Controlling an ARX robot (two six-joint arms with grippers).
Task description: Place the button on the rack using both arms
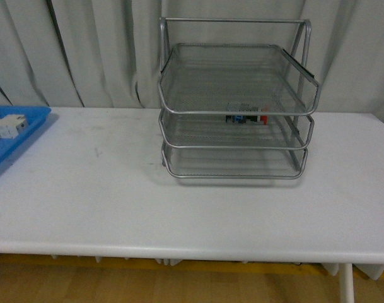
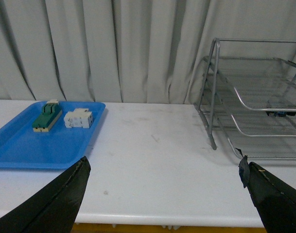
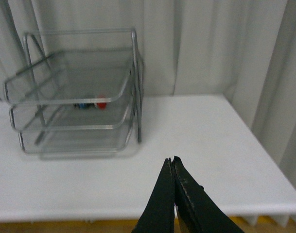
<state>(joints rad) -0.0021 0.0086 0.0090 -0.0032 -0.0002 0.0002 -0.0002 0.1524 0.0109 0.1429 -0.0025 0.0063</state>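
You see the rack [image 1: 237,101] in bright silver wire mesh on tubular metal, the table [image 1: 103,202] matt white, the tray [image 2: 21,145] smooth blue plastic.

The front view looks straight across the white surface [image 1: 116,189] toward the curtain, with the rack [image 1: 236,101] square-on in the upper middle of the frame and a blue tray [image 1: 15,136] cut off at the left edge.

The left wrist view sits low and well back, facing the same curtain; the blue tray [image 2: 41,141] lies at middle left and the rack [image 2: 254,97] is cropped at the right edge.

The right wrist view looks from the other side, with the rack [image 3: 75,92] at upper left and the surface's far end at right.

All three views share the rack.
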